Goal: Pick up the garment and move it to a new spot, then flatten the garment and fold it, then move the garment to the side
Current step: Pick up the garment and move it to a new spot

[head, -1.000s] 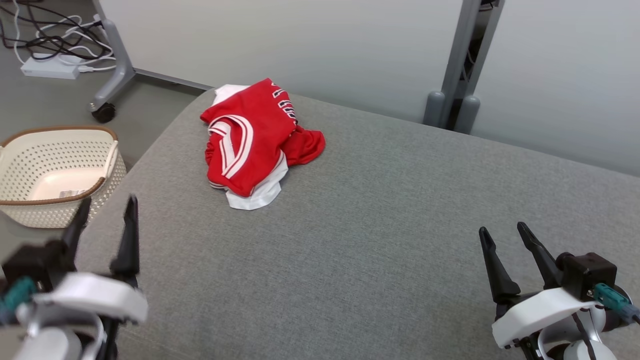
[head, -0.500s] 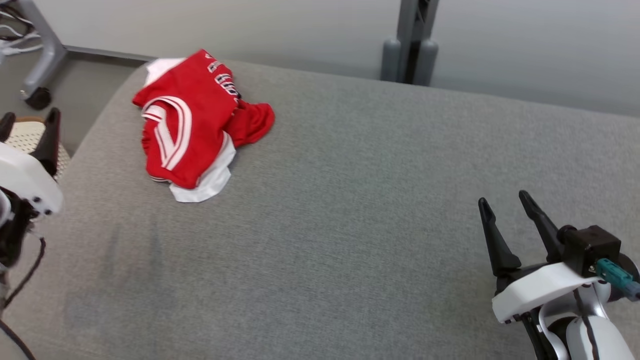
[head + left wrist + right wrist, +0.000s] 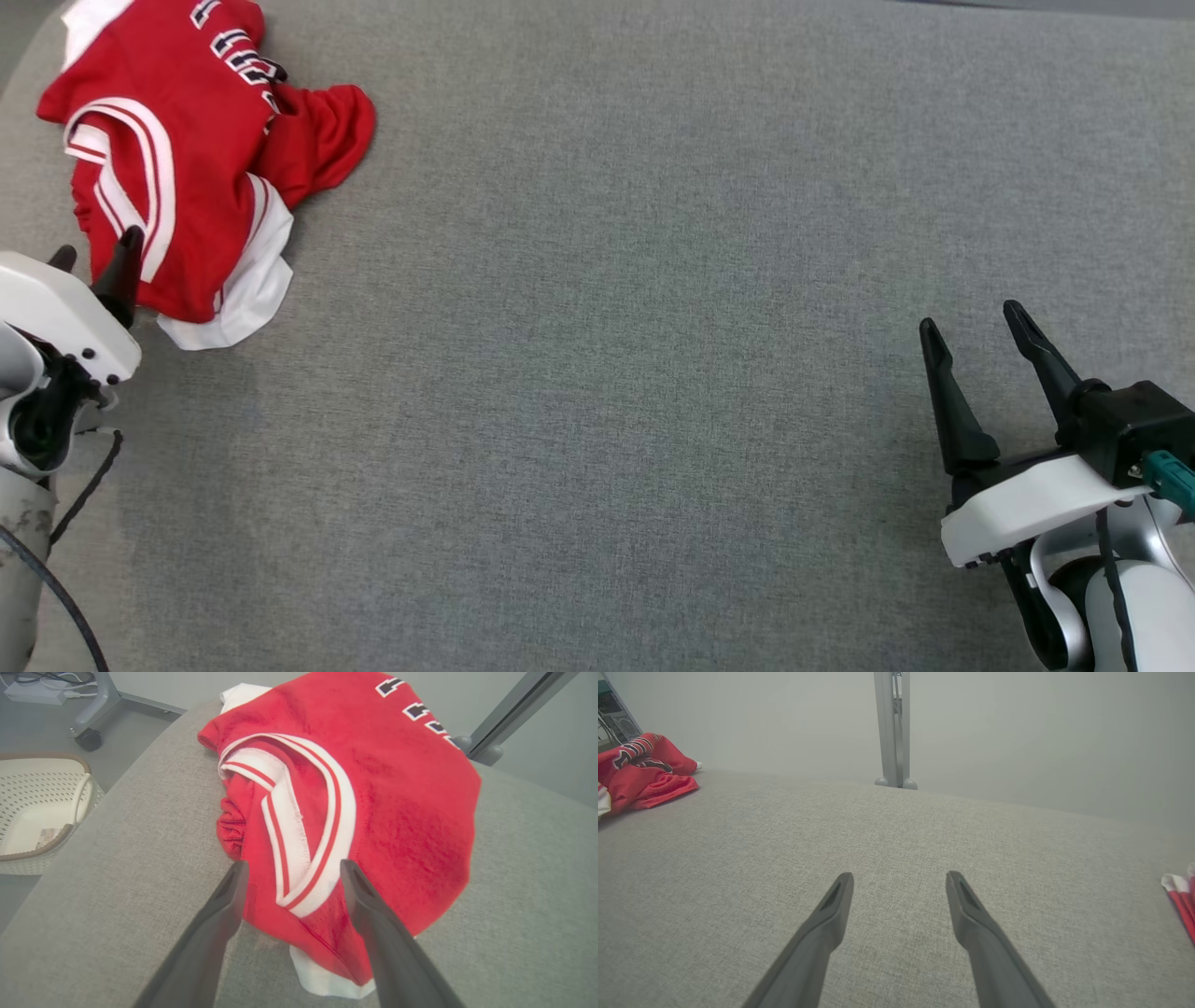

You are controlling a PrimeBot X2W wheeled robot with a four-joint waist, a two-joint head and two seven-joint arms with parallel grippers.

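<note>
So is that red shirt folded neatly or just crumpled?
Crumpled: the red garment lies in a bunched heap, its striped collar twisted and white fabric sticking out underneath.

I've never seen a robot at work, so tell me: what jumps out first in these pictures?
A crumpled red garment with white trim stands out most, bunched at the far left of the grey padded surface. The left gripper hangs open at its near edge, while the right gripper sits open over bare fabric at the lower right.
</note>
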